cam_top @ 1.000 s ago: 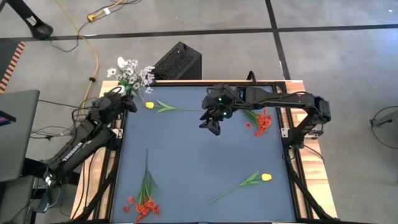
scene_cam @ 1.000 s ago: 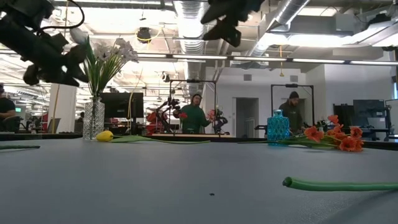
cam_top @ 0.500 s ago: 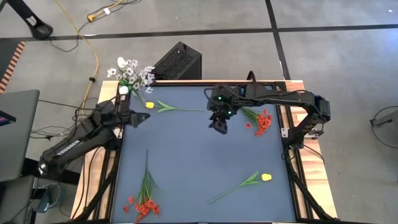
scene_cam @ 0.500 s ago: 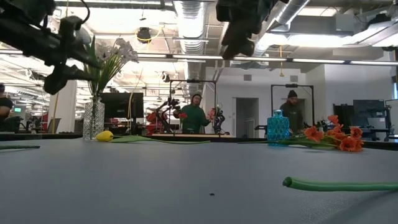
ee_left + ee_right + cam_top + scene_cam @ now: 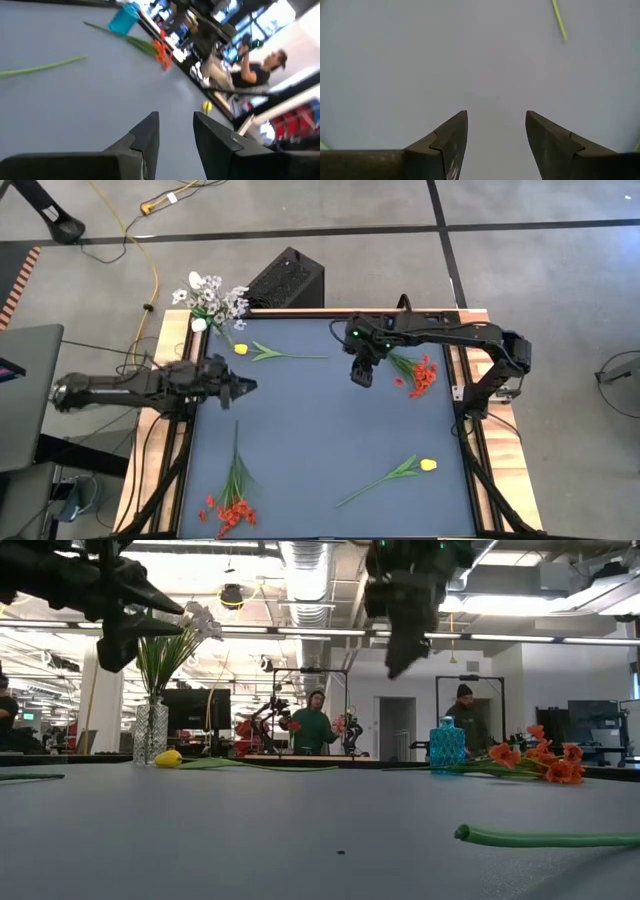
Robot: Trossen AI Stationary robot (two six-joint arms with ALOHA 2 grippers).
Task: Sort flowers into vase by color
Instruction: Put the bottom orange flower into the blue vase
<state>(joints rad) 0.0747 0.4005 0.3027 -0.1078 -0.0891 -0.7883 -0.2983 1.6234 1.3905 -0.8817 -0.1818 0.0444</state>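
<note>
I am working with two arms over the dark desk (image 5: 320, 430), and neither holds anything. My left gripper (image 5: 244, 387) hangs above the desk's 9 o'clock edge, pointing toward the middle; its fingers (image 5: 145, 135) stand a little apart with only bare desk between them. My right gripper (image 5: 361, 376) hovers above the desk toward 1 o'clock, its fingers (image 5: 451, 140) well apart and empty, looking straight down on bare surface.

By my reading the sorting is partly done. The white flowers (image 5: 208, 300) stand in the clear glass vase (image 5: 150, 733) at the 11 o'clock corner, so that colour seems settled. At 2 o'clock a red-orange bunch (image 5: 420, 374) lies by the blue vase (image 5: 447, 745); its stems are only beside the vase, not in it.

Also loose on the desk:
- a yellow flower (image 5: 240, 349) at 11 o'clock, its stem running toward 12 o'clock, near the glass vase;
- a second yellow flower (image 5: 428, 465) at 4 o'clock, its stem trailing toward 6 o'clock;
- a second red-orange bunch (image 5: 230, 510) at 7 o'clock, leaves pointing up toward the centre.

So I judge four items remain. I see no third vase for the yellows, so their destination is unclear. My left gripper is nearest the 11 o'clock yellow and the 7 o'clock bunch.
</note>
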